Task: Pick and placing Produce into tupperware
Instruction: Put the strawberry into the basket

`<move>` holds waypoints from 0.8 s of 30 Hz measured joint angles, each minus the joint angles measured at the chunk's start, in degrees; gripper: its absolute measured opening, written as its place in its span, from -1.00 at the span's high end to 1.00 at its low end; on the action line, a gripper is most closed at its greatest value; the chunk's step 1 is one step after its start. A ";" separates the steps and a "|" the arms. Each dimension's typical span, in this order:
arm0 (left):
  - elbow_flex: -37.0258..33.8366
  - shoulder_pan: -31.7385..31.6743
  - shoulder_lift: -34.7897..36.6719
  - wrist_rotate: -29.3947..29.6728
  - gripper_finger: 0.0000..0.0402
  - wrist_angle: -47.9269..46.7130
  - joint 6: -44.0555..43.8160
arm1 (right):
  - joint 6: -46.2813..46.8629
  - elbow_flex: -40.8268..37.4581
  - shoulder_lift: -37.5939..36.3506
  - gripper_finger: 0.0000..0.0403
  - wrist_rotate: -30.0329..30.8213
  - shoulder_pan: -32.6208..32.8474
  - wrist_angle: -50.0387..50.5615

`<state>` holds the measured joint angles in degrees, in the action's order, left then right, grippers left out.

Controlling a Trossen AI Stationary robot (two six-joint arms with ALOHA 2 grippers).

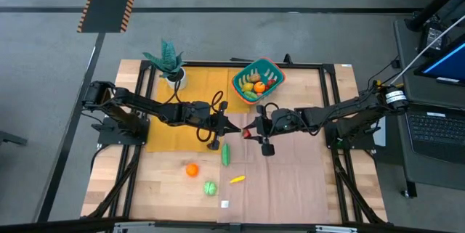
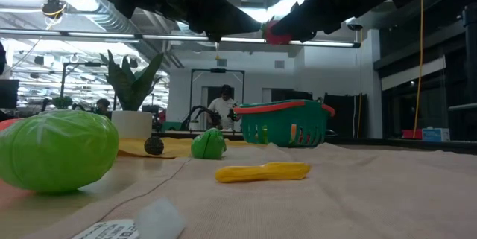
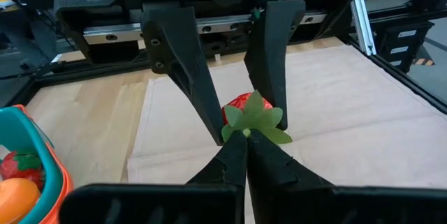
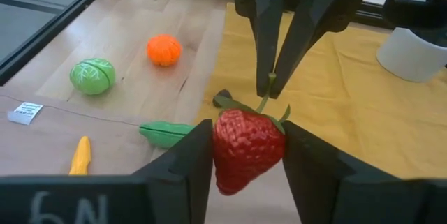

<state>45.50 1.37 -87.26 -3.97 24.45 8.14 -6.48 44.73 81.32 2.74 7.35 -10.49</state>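
A red toy strawberry with green leaves hangs above the table's middle, between my two grippers. My left gripper reaches it from the table's left and is shut on it. My right gripper reaches it from the right and is closed on it. The teal tupperware with an orange-red rim stands at the far middle and holds several produce pieces. On the near table lie a green vegetable, an orange, a green cabbage and a yellow piece. My left gripper pinches the free end of the strawberry's thin green stem between its two fingertips, coming from the table's left and slanting slightly down. My right gripper has the strawberry's red body between its two fingers, one on each side, coming from the table's right and slanting slightly down. The strawberry is clear of the table, its stem toward the left gripper.
A teal potted plant in a white pot stands at the far left on a yellow mat. A small white label lies near the front edge. A black frame borders the table. People show in the room behind.
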 joint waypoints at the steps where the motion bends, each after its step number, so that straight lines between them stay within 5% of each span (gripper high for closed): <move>1: 0.00 -0.02 0.00 0.02 0.99 0.00 0.00 | 0.00 0.00 0.00 0.25 -0.02 0.00 -0.04; 12: 0.00 0.22 1.36 0.11 0.82 -0.52 -0.07 | 0.17 0.02 0.00 0.27 0.00 0.00 -0.52; 24: -0.22 0.22 9.90 1.08 0.76 -13.11 -1.42 | 0.37 0.02 0.00 0.28 0.02 0.00 -0.29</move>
<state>45.28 1.58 -77.36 -2.89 11.33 6.72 -6.11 44.75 81.32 2.76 7.35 -10.78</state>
